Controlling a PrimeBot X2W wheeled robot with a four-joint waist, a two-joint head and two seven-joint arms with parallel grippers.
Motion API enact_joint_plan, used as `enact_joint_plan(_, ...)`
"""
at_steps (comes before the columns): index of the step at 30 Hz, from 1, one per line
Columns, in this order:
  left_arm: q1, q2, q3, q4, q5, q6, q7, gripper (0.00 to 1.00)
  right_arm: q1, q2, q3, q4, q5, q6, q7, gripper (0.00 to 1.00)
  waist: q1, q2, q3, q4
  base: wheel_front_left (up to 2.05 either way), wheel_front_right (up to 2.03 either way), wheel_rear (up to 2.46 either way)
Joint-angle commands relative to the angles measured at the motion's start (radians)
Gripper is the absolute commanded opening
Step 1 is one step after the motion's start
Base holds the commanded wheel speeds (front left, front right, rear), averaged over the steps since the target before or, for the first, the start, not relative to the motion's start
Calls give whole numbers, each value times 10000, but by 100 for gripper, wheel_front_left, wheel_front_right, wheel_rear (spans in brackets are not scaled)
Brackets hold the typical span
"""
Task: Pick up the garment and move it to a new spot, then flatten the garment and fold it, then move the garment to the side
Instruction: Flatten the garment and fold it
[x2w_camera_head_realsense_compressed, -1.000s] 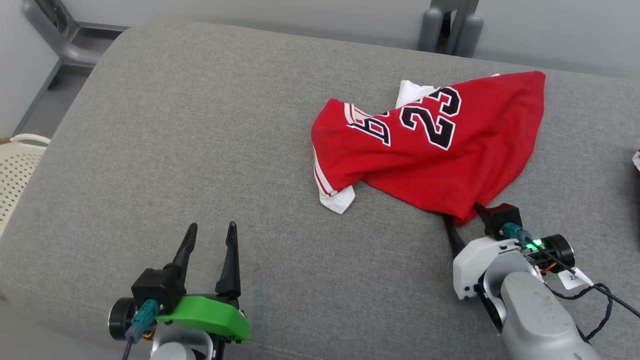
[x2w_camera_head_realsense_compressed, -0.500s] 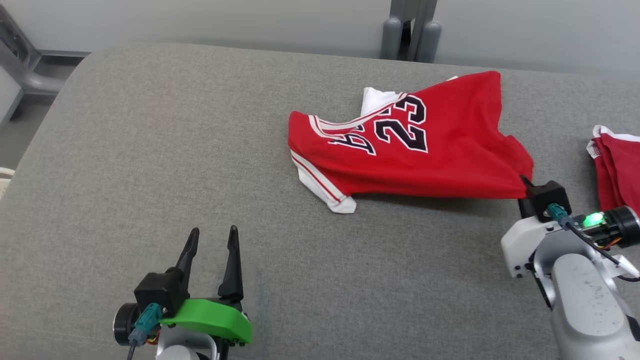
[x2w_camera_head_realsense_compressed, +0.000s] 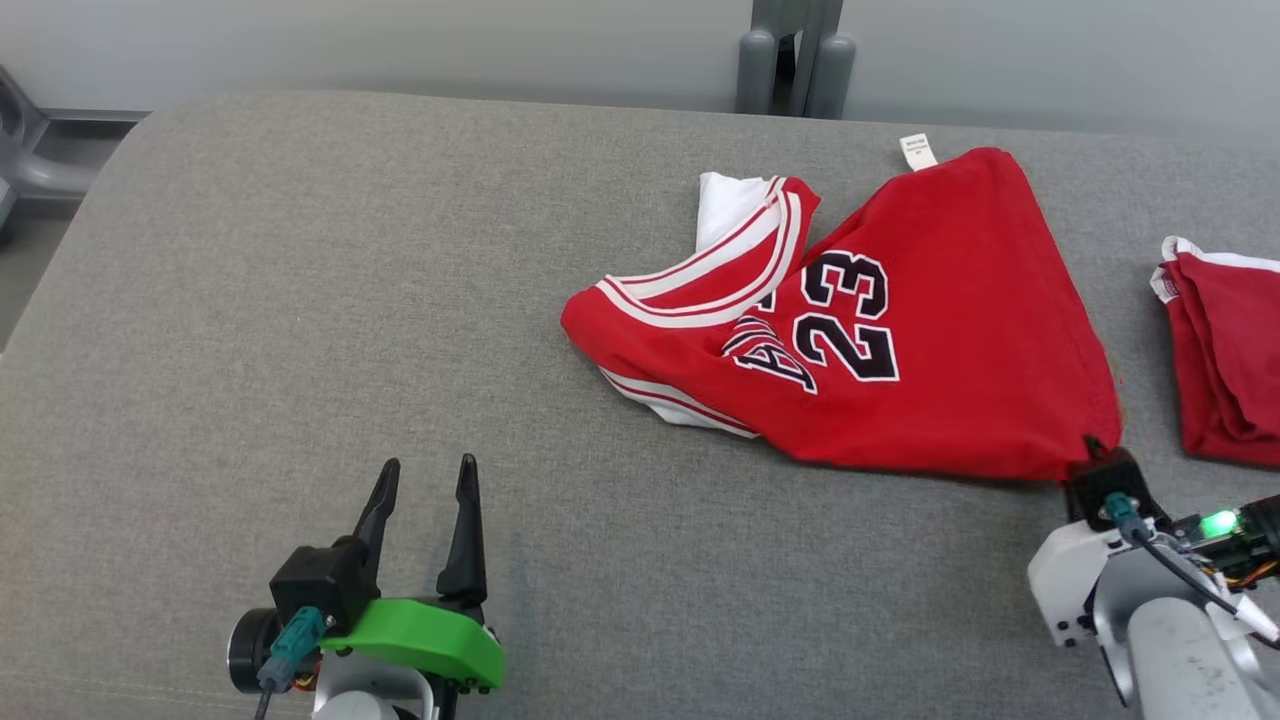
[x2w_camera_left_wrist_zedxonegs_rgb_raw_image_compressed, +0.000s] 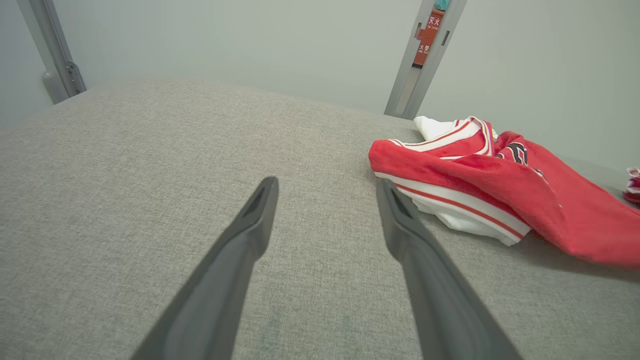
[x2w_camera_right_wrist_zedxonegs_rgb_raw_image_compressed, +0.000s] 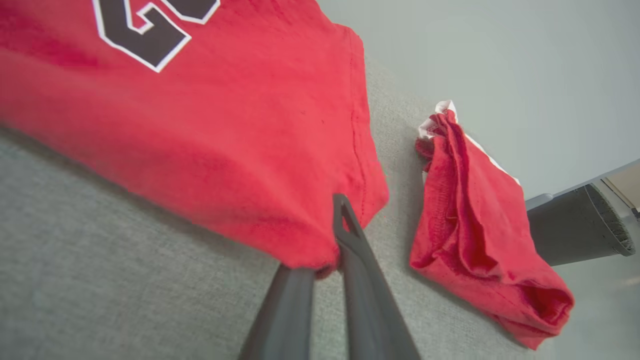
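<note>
Step in hand: the first one, picking up and moving; the garment (x2w_camera_head_realsense_compressed: 900, 340) is gripped but most of it lies on the grey cushion (x2w_camera_head_realsense_compressed: 300, 300).
Garment: red jersey with "23", crumpled, right of the cushion's middle; its white-striped edge is bunched on the left, and a white label (x2w_camera_head_realsense_compressed: 917, 152) sticks out at the far edge.
Right claw (x2w_camera_right_wrist_zedxonegs_rgb_raw_image_compressed: 327, 260): narrow, pinching the jersey's near right corner; the cloth runs taut from that corner.
Left claw (x2w_camera_head_realsense_compressed: 428, 462): wide and holding nothing, low over bare cushion, well apart from the jersey.
Neighbour: another red cloth (x2w_camera_head_realsense_compressed: 1220, 350) lies folded just right of the gripped corner.
Next move calls for: probably letting go of the corner, leaving the jersey where it lies.
Later: flattening likely needs the left claw on a second corner.
</note>
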Motion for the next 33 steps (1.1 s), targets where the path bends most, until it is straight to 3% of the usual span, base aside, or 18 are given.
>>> enact_joint_plan(1,-107,65,56,15,50,-25,-79,100,144,169,79,81,138,-18,-185,100,0,0,-4,3,0,0,0)
enact_joint_plan(11,235,165,117,90,10,75,-68,100,741,822,752,-334,1144,-18,-800,100,0,0,-616,-268,0,0,0)
enact_joint_plan(20,521,238,38,151,-65,60,-32,100,1601,907,1018,-2246,2421,-18,-539,100,0,0,-1135,-621,0,0,0)
enact_joint_plan(29,-261,463,-158,635,58,-210,221,100,1771,913,1054,-3708,3980,-17,-146,100,0,0,-844,-1072,0,0,0)
enact_joint_plan(33,-1092,623,-307,1108,165,-528,452,100,1496,911,1359,-4062,4234,-18,-110,100,0,0,-382,-1370,0,0,0)
